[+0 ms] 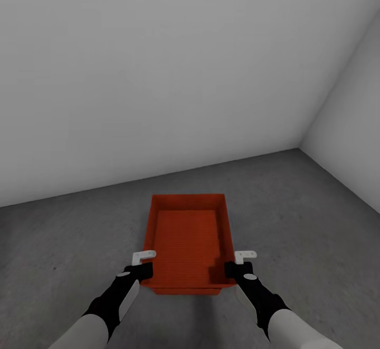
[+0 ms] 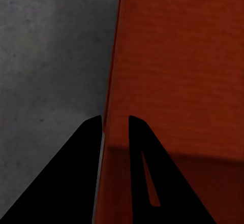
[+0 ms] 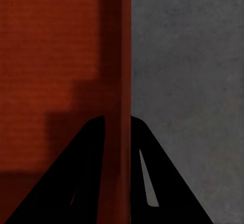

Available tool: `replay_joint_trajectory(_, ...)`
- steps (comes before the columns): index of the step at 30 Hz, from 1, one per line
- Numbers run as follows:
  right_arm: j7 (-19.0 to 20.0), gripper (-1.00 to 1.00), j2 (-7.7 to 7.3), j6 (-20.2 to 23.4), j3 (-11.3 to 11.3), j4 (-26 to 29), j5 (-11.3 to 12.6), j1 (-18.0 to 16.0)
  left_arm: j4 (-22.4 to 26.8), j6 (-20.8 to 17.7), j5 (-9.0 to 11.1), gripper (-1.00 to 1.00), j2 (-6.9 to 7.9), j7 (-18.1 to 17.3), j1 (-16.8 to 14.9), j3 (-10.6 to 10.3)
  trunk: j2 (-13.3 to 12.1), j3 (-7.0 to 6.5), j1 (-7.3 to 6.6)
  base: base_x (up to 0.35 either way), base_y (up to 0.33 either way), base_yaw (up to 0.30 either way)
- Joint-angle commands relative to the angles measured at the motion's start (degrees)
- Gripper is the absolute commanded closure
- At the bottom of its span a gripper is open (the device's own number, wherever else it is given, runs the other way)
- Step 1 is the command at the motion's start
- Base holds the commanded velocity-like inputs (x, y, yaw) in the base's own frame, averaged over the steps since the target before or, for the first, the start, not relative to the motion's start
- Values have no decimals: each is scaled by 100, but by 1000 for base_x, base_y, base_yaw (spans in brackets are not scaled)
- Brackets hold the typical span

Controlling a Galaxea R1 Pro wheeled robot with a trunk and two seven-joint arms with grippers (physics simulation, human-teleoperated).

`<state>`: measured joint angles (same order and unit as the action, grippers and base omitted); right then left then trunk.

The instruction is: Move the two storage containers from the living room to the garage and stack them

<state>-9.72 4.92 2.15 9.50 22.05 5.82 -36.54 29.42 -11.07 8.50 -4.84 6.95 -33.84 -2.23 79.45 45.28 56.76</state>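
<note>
mottled grey concrete floor (image 1: 316,222) meets plain white-grey walls (image 1: 158,74) behind the orange-red storage container (image 1: 187,241). left gripper (image 2: 115,118) and right gripper (image 3: 118,117) each clench a side wall. wrist views reveal the container's ribbed bottom.

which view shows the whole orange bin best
The head view: the orange bin shows whole on the grey floor, all four walls. Each wrist view gives a close strip of one side wall between black fingers.

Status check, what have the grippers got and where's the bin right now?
Left gripper and right gripper each pinch a side wall of the orange container. Container over the grey concrete floor near the wall. No obstruction visible.
</note>
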Motion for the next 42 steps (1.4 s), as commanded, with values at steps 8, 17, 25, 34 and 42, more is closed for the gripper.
replay_joint_trajectory(8, -65, 100, -8, 22, -115, 1, 66, -2, 25, 214, -68, 100, 176, 247, 0, 140, 2, 4, 0, 0, 0, 0)
replay_joint_trajectory(17, -65, 100, -8, 22, -115, 1, 69, -2, 3, 219, -68, 100, 178, 250, 0, 144, 83, 40, 44, 0, 0, 0)
replay_joint_trajectory(25, -65, 100, -8, 22, -115, 1, 69, -2, -56, 220, -68, 100, 176, 249, 0, 147, 403, 184, 219, 0, 0, 0)
replay_joint_trajectory(34, -65, 100, -8, 22, -115, 1, 69, -3, -55, 220, -68, 100, 176, 246, 0, 145, 444, 202, 241, 0, 0, 0)
replay_joint_trajectory(42, -65, 100, -8, 19, -115, 1, 69, -2, -50, 220, -68, 100, 184, 246, 0, 149, 444, 202, 241, 0, 0, 0)
